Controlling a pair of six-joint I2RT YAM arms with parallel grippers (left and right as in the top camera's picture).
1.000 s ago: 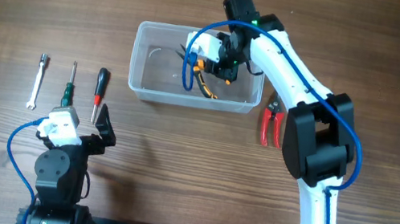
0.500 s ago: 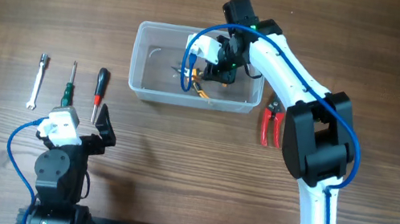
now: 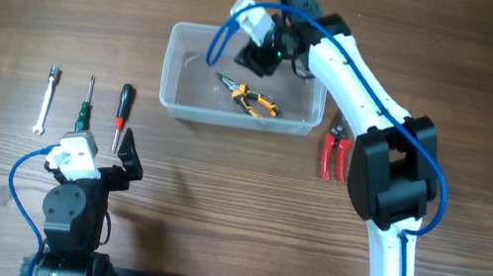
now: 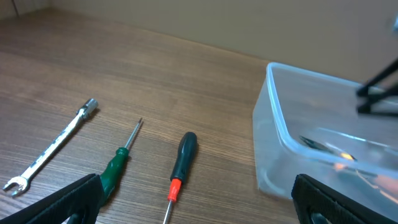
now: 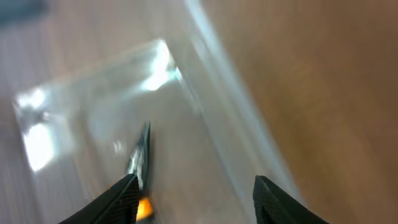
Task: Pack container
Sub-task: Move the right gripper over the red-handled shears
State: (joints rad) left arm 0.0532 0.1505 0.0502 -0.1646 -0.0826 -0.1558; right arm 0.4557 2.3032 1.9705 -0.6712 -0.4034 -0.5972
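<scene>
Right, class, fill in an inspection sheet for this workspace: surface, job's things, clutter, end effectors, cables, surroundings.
Surface: wooden table, bare grain.
Job's things: clear container holding orange-handled pliers; red pliers, wrench, green screwdriver and red-and-black screwdriver lie outside it.
Clutter: nothing seen.
End effectors: left end effector open, empty, near the screwdrivers; right end effector open, empty, above the container.
Cables: blue cables run along both arms.
Surroundings: nothing seen.

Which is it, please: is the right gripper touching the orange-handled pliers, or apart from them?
Apart. The overhead view shows bare container floor between the open right gripper and the pliers.
</scene>
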